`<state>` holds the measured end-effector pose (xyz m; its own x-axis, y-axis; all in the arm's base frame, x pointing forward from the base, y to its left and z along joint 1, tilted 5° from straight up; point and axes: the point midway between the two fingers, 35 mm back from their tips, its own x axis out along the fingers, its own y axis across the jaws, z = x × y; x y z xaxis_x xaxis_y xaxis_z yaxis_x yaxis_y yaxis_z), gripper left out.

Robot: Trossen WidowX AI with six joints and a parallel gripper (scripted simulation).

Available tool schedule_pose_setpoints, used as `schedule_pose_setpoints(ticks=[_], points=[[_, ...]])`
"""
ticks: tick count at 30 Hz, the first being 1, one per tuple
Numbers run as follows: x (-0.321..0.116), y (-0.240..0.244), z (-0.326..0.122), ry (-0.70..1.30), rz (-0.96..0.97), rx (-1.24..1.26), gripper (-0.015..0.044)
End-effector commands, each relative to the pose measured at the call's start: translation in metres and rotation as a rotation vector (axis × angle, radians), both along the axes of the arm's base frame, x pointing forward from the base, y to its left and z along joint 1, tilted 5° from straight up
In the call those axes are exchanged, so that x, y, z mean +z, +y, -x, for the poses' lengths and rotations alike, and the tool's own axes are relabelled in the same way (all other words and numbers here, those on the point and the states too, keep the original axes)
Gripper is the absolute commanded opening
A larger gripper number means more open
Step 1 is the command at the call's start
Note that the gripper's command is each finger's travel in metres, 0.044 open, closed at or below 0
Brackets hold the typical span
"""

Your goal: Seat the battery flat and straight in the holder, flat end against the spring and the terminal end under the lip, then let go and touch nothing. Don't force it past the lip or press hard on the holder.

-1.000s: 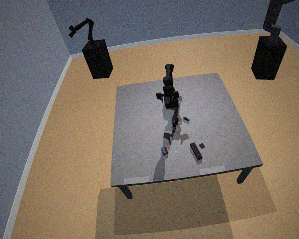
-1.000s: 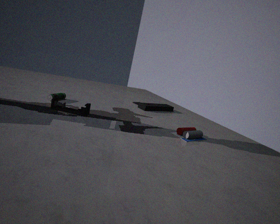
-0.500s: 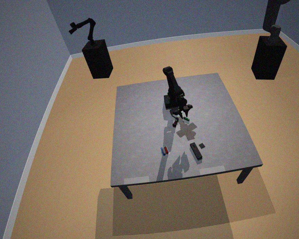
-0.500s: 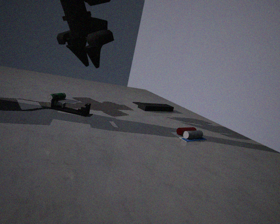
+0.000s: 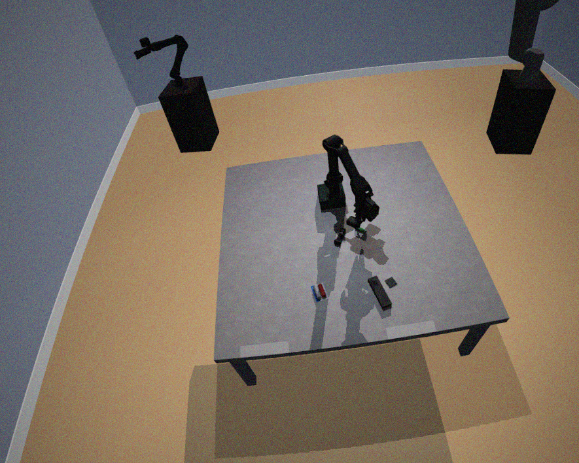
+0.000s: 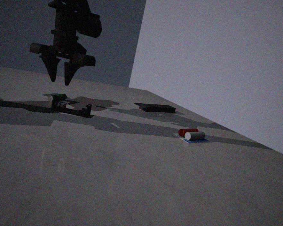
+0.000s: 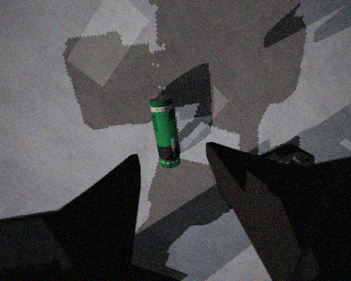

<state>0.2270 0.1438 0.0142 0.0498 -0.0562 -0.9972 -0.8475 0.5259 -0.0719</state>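
The hand point(image 6: 60, 81) hangs above the counter point(image 6: 141, 175) with its two fingers pointing straight down. They stand about half apart, and nothing is between them. From the exterior view there is clear air between the fingertips and the things below, so the hand touches nothing.

Under the hand, seen from the wrist view, the green battery point(image 7: 165, 133) lies on its side on the counter. It shows in the gap between the two fingers, a little beyond the tips, and its long side runs roughly along the gap. I think the hand is placed like this so that it can go down and close across the thin body of the battery; the half opening looks wide enough for that.

In the exterior view the battery point(image 6: 57, 97) lies just behind one end of the dark holder point(image 6: 72, 109), very near it. I cannot tell if they touch. The holder is a low, long piece with a raised block at each end, and its bed has no battery in it, so the seating is not yet begun.

Farther away on the counter there is a flat black box point(image 6: 158, 108), and well apart from it a red cylinder point(image 6: 187, 131) and a white cylinder point(image 6: 195, 135) lie side by side on a small blue card point(image 6: 194, 140). These seem not to belong to the task.
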Motion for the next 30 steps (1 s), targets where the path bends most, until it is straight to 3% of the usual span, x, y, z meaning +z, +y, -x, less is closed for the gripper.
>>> schedule_pose_setpoints(ticks=[1, 30], points=[[-0.004, 0.0, 0.001, 0.01, 0.012, 0.012, 0.0221], [-0.05, -0.004, 0.0, 0.01, 0.012, 0.012, 0.0221]])
